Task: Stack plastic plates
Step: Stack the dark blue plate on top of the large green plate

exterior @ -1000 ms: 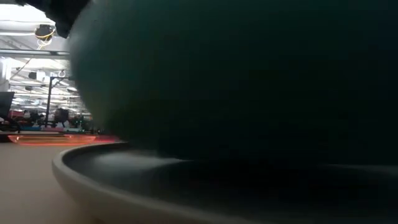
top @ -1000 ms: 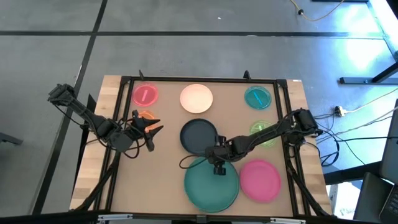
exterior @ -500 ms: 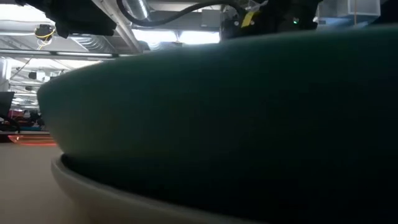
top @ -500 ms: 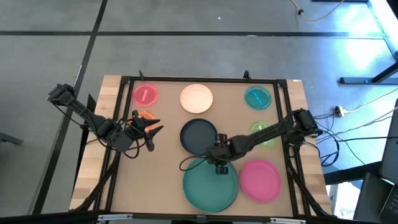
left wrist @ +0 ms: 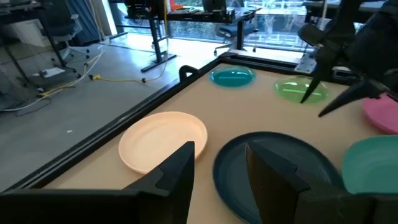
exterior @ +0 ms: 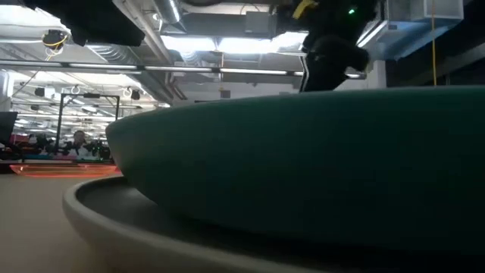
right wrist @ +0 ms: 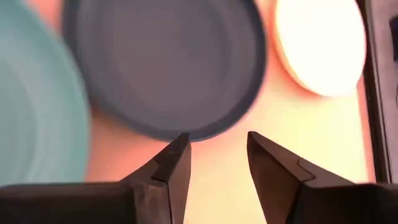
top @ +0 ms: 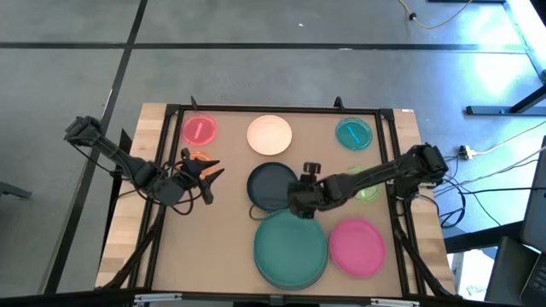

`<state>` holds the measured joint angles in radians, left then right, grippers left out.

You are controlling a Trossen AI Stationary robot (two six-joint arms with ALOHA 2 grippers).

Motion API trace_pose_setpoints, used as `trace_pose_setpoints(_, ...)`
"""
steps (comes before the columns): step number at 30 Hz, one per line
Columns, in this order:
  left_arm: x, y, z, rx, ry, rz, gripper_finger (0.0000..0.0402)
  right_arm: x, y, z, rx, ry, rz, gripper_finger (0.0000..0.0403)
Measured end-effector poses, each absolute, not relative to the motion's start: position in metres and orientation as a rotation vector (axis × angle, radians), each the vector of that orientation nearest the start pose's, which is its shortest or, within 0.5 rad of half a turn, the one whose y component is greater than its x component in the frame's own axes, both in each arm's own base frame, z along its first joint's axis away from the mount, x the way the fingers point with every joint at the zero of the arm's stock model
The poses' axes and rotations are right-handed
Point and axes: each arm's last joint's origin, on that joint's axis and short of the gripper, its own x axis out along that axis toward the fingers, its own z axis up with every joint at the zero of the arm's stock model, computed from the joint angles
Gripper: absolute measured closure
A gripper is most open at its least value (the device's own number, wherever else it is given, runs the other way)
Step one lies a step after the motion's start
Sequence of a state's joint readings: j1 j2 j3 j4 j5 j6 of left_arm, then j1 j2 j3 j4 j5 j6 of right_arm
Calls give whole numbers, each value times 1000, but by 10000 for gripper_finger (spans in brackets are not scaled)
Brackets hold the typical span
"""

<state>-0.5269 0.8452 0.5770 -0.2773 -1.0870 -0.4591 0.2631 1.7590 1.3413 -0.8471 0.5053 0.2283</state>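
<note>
Teal plate (top: 291, 248) lies flat, round, no long axis, nested in grey plate (exterior: 151, 235) at table (top: 213, 247) front edge. Right gripper (top: 304, 194) just beyond it, over dark grey plate (top: 273, 186) rim, jaws spread, empty. Pink plate (top: 357, 246) beside teal. Left gripper (top: 205, 176) near small orange plate (top: 197, 159), jaws spread. Workshop room behind.

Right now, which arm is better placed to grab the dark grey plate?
Right. Its gripper hovers open at the dark grey plate edge; the left gripper sits farther off, near the table's left side.
</note>
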Motion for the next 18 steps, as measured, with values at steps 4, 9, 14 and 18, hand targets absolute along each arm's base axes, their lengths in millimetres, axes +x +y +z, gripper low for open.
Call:
trace_pose_setpoints(4,159,-55,251,-53,256,635,265,343,50,221,-212,1128,-397,251)
trace_pose_setpoints(9,162,-50,250,-43,294,607,265,347,12,202,-59,1109,-411,251)
trace_pose_setpoints(14,164,-46,250,-48,308,605,265,347,-20,194,109,1083,-458,251)
trace_pose_setpoints(18,165,-44,250,-53,312,606,265,343,-32,186,182,1081,-496,251)
